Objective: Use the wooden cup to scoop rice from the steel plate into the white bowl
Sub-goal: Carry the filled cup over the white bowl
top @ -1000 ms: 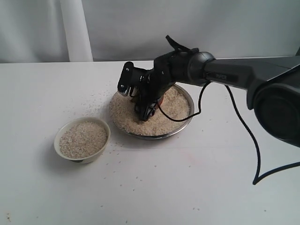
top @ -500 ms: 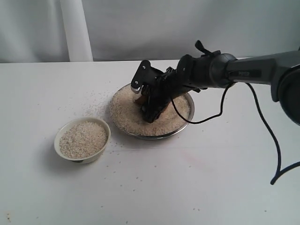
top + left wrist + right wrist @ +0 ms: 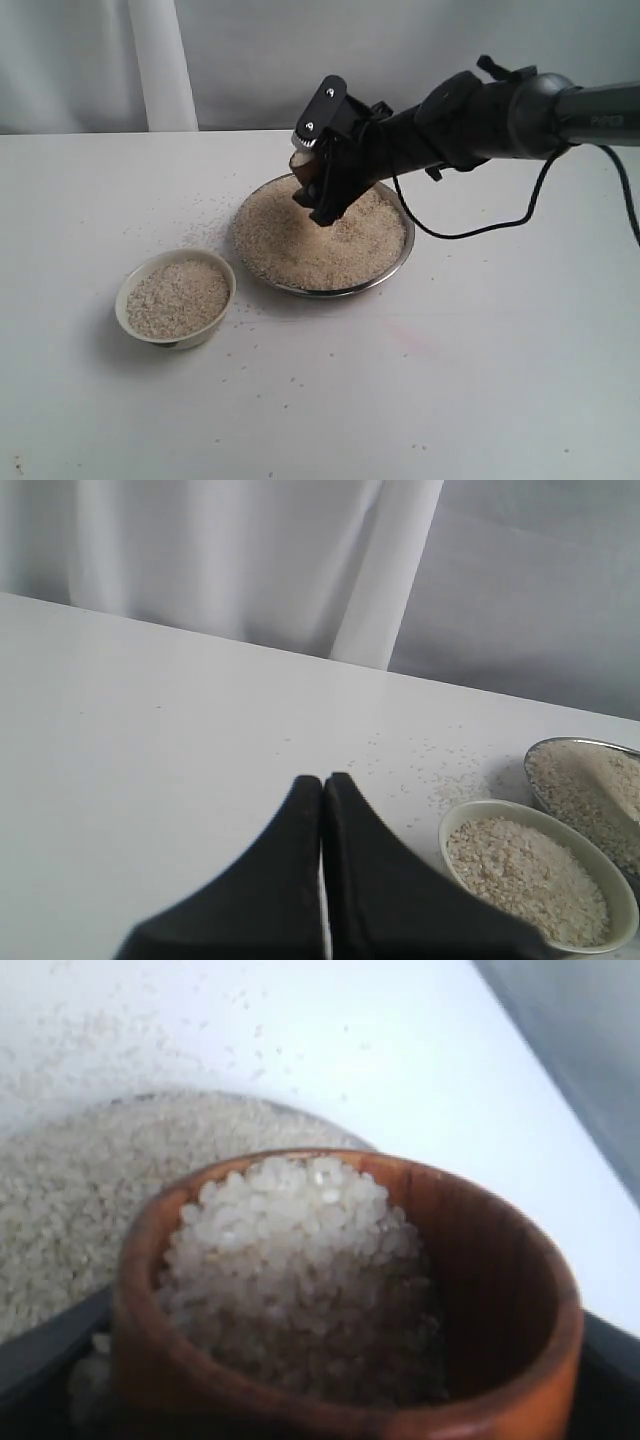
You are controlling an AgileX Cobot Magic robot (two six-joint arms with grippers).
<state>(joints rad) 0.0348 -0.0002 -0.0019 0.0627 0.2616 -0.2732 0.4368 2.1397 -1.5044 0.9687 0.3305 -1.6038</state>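
Note:
My right gripper (image 3: pixel 315 170) is shut on the wooden cup (image 3: pixel 303 165), held above the far left part of the steel plate (image 3: pixel 398 262). Up close the wooden cup (image 3: pixel 480 1290) is heaped with rice (image 3: pixel 300 1260). A wide bed of rice (image 3: pixel 320 240) fills the plate. The white bowl (image 3: pixel 131 321) sits left of the plate, nearer the front, with rice (image 3: pixel 177 296) in it. In the left wrist view my left gripper (image 3: pixel 322 782) is shut on nothing, well above the table, with the white bowl (image 3: pixel 620 912) and the plate's rim (image 3: pixel 570 743) beyond it.
Loose grains (image 3: pixel 205 208) are scattered on the white table around the plate and bowl. A white curtain (image 3: pixel 160 60) hangs behind the table. The right arm's black cable (image 3: pixel 480 232) loops over the table to the right of the plate.
The right gripper has risen out of the rice and moved up and back with the cup. The arm has risen too. The bowl and plate have stayed put.

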